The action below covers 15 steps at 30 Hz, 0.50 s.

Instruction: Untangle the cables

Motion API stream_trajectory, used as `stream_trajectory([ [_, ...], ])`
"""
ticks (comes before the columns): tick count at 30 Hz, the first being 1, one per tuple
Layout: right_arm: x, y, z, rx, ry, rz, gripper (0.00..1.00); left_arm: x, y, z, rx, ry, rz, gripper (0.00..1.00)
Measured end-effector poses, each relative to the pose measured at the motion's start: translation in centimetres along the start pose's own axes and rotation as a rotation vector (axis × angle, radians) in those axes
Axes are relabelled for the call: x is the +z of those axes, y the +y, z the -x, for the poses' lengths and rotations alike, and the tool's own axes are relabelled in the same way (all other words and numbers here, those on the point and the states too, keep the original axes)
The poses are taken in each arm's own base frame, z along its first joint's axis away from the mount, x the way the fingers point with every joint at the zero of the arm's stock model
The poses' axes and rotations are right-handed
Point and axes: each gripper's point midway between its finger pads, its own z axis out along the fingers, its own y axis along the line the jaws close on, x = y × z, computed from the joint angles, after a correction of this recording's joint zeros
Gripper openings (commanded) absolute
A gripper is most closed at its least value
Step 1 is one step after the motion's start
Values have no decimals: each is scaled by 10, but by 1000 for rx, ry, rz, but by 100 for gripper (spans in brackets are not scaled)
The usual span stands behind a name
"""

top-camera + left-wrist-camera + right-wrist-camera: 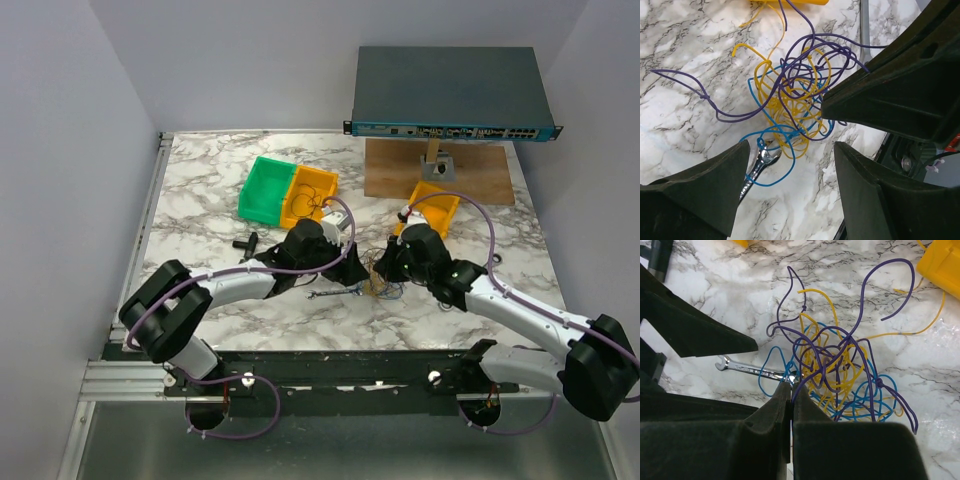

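Meeting over the cables (832,365), knotted on the marble table (935,365).
Right gripper (791,389) is clenched at the knot's edge, by the wrench (747,369); left gripper (791,150) stands released, jaws wide, just beside them.

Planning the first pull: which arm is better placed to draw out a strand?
Right: the right end effector is shut at the cables, seemingly pinching a strand; the left end effector hangs open.

Bright, diffuse light cast only soft shadows; the wrench (757,167) glinted at seven o'clock in the left wrist view.
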Motion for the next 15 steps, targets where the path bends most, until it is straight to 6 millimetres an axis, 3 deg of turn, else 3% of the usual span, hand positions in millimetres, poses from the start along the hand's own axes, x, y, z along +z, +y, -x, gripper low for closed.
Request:
stream_trajectory([
  [11,-24,32,25,54,-31,119,1,20,13,-28,-31,78,25,62],
  [13,-27,39,30,63,-34,141,1,23,14,-33,-43,91,27,40],
  [15,-31,46,35,70,-37,163,1,25,14,-34,-58,90,25,10],
])
